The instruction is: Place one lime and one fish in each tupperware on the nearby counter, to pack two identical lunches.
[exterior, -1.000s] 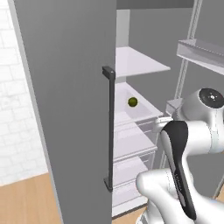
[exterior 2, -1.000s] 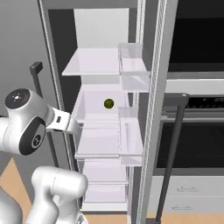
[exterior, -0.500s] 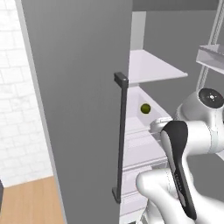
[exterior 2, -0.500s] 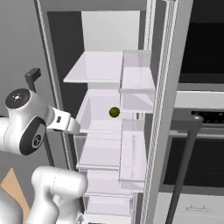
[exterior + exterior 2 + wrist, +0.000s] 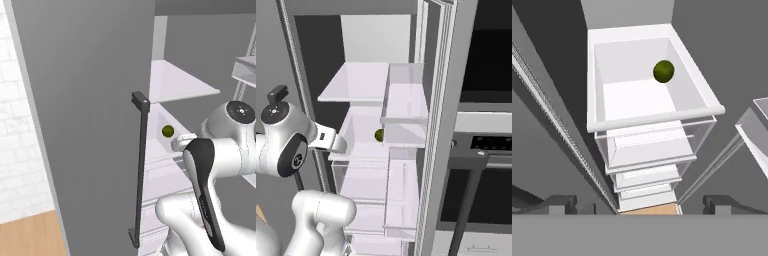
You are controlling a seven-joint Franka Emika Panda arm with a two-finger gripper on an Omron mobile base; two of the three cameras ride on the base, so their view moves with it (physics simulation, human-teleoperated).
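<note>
A small round yellow-green lime (image 5: 663, 71) lies at the back right of a white drawer-like bin (image 5: 657, 117) inside the open fridge. The same lime (image 5: 168, 131) shows past my wrist in the left base view, and again (image 5: 379, 135) just behind a door bin in the right base view. My gripper (image 5: 641, 204) hangs above and in front of the bin, well short of the lime, open with nothing between its fingertips (image 5: 559, 202). The fish, the tupperware and the counter are out of view.
The grey fridge door (image 5: 90, 100) with its dark vertical handle (image 5: 141, 170) stands open at my left. A glass shelf (image 5: 180, 85) sits above the bin, clear drawers (image 5: 647, 150) below. Door bins (image 5: 406, 100) and a black oven (image 5: 486, 165) lie to the right.
The whole picture has shifted and grown: the base has driven closer to the fridge. The lime stays in its bin and the gripper stays open.
</note>
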